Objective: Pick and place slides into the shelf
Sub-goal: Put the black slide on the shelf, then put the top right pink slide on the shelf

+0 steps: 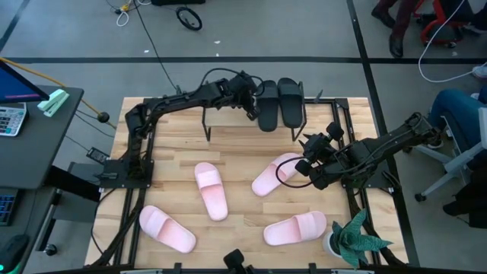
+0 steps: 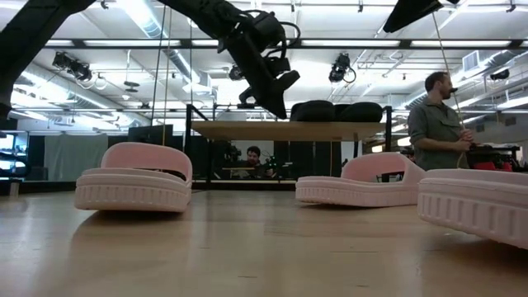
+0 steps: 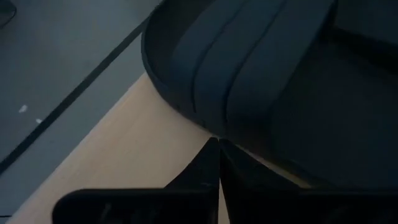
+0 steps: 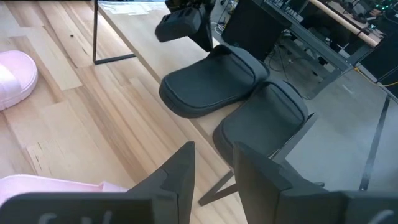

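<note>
Two black slides (image 1: 279, 103) lie side by side on the shelf (image 1: 228, 113) at the far side of the table (image 1: 175, 152). The left tool (image 1: 253, 104), fingers pressed together and empty, is just beside them. Four pink slides wait on the table. The nearest, a pink slide (image 1: 272, 173), lies just left of the right tool (image 1: 304, 162), long axis slanting; its fingers are slightly spread.

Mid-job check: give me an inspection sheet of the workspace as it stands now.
Surface: wooden tabletop, mostly bare.
Job's things: two black slides on the shelf; four pink slides on the tabletop.
Clutter: potted plant at one corner.
Grippers: left gripper beside the black slides, fingers shut, empty; right gripper over a pink slide, fingers open.
Cables: cable on the floor.
Surroundings: person behind the table; calculator on a side desk.
</note>
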Available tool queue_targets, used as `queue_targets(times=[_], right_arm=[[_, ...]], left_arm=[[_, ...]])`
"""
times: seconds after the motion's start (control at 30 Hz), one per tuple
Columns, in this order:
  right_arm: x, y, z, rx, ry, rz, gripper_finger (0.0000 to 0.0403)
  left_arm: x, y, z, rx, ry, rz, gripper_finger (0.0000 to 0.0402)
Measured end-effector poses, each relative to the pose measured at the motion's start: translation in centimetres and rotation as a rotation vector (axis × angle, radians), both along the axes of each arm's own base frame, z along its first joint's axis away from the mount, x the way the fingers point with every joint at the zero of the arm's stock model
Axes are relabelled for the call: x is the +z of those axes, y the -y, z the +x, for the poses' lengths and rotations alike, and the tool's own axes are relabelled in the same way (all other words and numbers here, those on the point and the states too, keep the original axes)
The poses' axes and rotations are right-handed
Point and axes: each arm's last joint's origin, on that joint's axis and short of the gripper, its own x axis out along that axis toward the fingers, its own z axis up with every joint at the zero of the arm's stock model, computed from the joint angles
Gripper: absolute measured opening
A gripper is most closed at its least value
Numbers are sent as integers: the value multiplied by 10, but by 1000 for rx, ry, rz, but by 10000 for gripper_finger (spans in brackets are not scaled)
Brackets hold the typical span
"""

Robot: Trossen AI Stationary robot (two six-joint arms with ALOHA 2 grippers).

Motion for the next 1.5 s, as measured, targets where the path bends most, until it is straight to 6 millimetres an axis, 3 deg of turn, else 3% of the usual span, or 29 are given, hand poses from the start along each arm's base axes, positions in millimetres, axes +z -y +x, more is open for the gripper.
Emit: queue_targets(times=[0.07, 0.2, 0.47, 0.57, 0.8, 0.97, 1.1, 1.23, 1.33, 1.5], right_arm=[[0, 0, 0, -3, 6, 12, 114], [-1, -1, 0, -1, 5, 38, 114], [-18, 0, -1, 28, -91, 9, 114], [-21, 0, -2, 33, -110, -1, 114], [-22, 0, -2, 6, -71, 26, 114], [-22, 0, -1, -8, -46, 50, 114], [-22, -1, -1, -6, -47, 60, 114], [-22, -1, -1, -5, -47, 62, 114], [-22, -1, -1, -5, -47, 62, 114], [-22, -1, -1, -5, -47, 62, 114]], left_arm=[[4, 1, -1, -21, -20, 16, 21], [35, 13, -7, -42, -12, 29, 8], [98, 70, -32, -213, -155, 20, 29], [104, 95, -39, -276, -243, -14, 38], [83, 153, -43, -650, -470, -77, 29], [50, 190, -32, -911, -461, -150, 10], [24, 220, -23, -1021, -417, -129, 4], [0, 244, -14, -1137, -333, -24, 11], [-13, 254, -6, -1233, -267, 160, 35], [-32, 260, 6, -1214, -142, 477, 88]])
